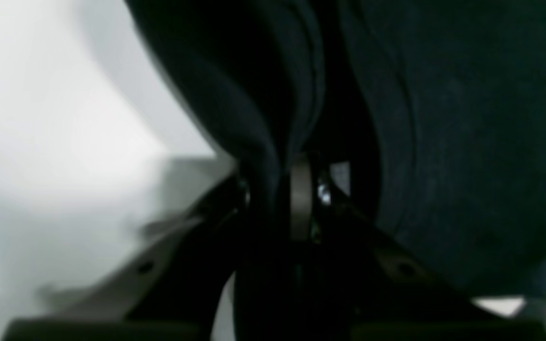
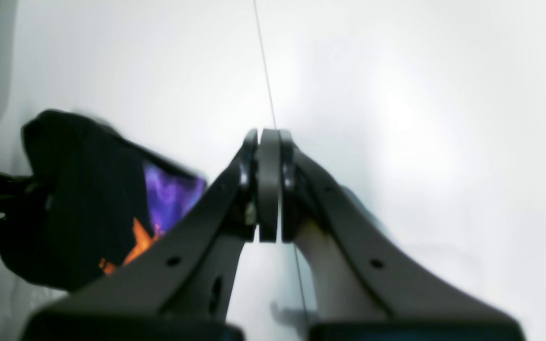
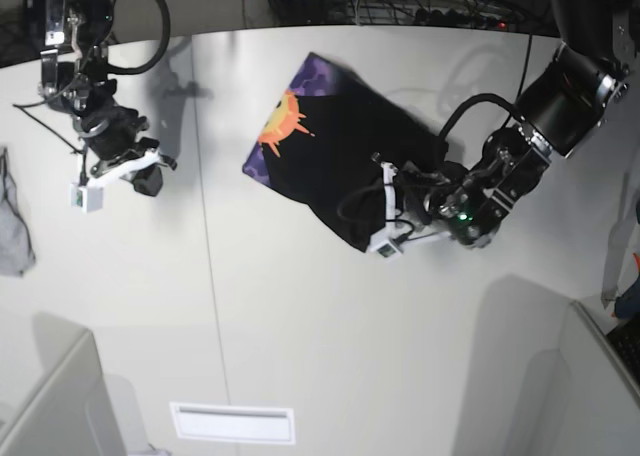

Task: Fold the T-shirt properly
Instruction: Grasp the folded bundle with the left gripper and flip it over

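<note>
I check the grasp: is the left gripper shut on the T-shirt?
Shut: in the left wrist view the left gripper pinches black folds of the T-shirt.

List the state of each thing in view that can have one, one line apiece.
T-shirt: lying crumpled and partly folded on the table, sun print facing up, one edge pinched.
Left gripper: shut on the T-shirt's edge.
Right gripper: shut, empty, apart from the T-shirt.
Grey cloth: bunched at the table's edge, untouched.
</note>
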Available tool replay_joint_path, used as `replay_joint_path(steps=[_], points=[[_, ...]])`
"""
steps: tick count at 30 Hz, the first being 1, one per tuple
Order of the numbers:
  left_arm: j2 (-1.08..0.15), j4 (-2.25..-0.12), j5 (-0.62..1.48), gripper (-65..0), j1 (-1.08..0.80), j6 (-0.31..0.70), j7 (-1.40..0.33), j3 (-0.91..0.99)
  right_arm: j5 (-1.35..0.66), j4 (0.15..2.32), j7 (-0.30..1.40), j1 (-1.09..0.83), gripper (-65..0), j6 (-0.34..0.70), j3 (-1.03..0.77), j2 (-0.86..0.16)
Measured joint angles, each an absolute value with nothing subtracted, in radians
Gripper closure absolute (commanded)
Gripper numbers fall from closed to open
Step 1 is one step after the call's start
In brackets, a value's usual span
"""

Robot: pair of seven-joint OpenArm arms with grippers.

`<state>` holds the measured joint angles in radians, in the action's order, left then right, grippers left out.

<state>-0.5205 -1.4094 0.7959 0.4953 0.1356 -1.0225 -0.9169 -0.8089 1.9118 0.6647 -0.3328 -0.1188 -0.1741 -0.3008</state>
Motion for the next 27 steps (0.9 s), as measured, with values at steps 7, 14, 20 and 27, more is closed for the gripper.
replay_joint_path(steps=[7,14,20,27], points=[[-0.453,-1.529,0.29,0.0,0.562,0.128,-0.988,-1.194,-0.805,1.91,0.664,-0.348,0.0,-0.12,-0.177,-0.299],[-0.36,-1.523,0.127,0.0,0.548,0.318,-0.95,-1.21,-0.805,1.91,0.671,-0.369,0.0,-0.12,-0.248,-0.239],[-0.355,-1.525,0.105,0.0,0.537,0.319,-0.945,-1.21,-0.802,1.91,0.669,-0.375,0.0,-0.121,-0.263,-0.241],[-0.358,-1.527,0.106,0.0,0.543,0.319,-0.944,-1.21,-0.804,1.91,0.67,-0.359,0.0,-0.121,-0.258,-0.24]])
